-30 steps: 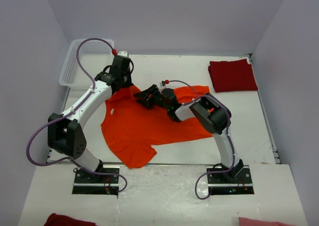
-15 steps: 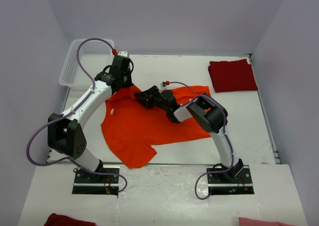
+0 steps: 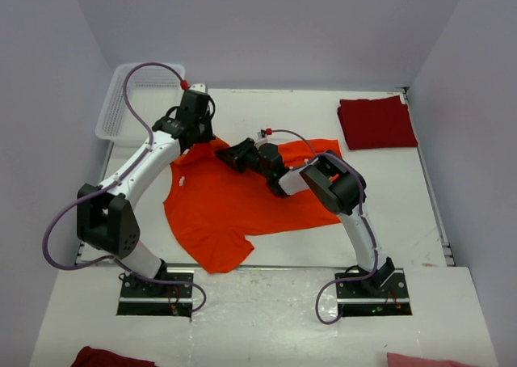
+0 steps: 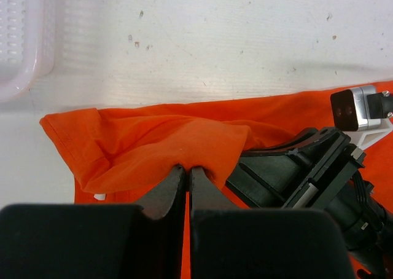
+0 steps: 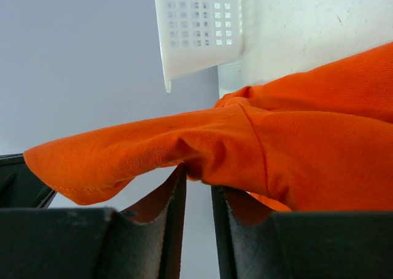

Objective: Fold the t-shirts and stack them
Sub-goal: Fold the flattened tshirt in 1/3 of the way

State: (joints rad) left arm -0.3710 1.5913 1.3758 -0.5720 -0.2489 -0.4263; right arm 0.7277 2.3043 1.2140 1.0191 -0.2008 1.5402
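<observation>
On the white table, seen from above, an orange t-shirt lies spread across the middle, its body running toward 3 o'clock and one sleeve reaching toward 7 o'clock. The left arm rises from its base at 7 o'clock, bends at the elbow near the table's left edge and stretches up toward 11 o'clock, wrist tipped down over the shirt's far edge. The right arm climbs from its base at 5 o'clock, folds sharply at the elbow and lies low across the cloth, pointing toward 10 o'clock.

A dark red t-shirt sits folded at 2 o'clock, well apart from the orange one. A white lattice basket stands at 10 o'clock, just off the table's corner.

The left gripper has its jaws pressed together on a raised pinch of orange cloth at the shirt's far edge. Close by at its 3 o'clock, the right gripper is closing on a fold of the same shirt, the hem draped over its fingers and lifted off the table.
</observation>
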